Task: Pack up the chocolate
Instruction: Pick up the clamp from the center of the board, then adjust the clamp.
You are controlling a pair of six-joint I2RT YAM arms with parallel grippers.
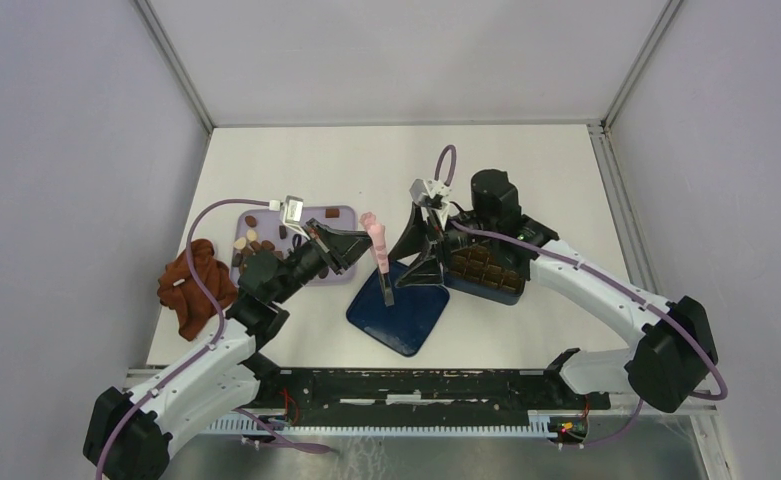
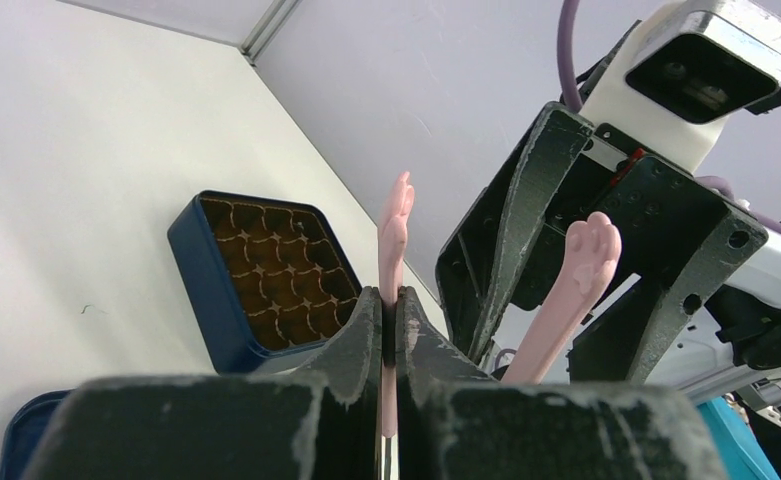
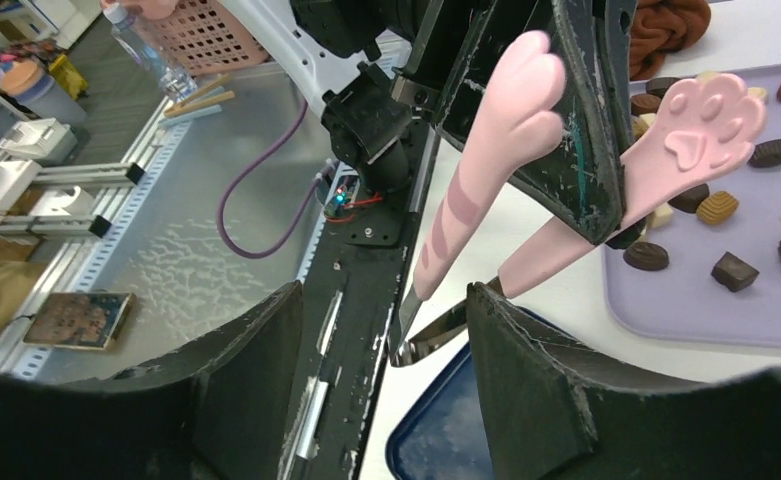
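Observation:
Chocolate (image 1: 256, 238) lies scattered as dark, mid-brown and cream pieces (image 3: 734, 270) on a lilac tray (image 1: 338, 278). My left gripper (image 1: 353, 250) is shut on one arm of the pink paw-tipped tongs (image 2: 394, 230), holding them above the table; the other arm (image 2: 578, 280) stands free. My right gripper (image 3: 384, 295) is open, its fingers (image 2: 511, 230) straddling the tongs' metal hinge end (image 3: 436, 335). The right-hand finger is close against one metal arm. No chocolate sits between the tong tips.
A blue box with brown moulded cells (image 1: 486, 270) stands under the right arm. Its blue lid (image 1: 401, 315) lies in front, below the tongs. A reddish-brown cloth (image 1: 191, 285) is bunched left of the tray. The near table edge has a black rail (image 1: 416, 385).

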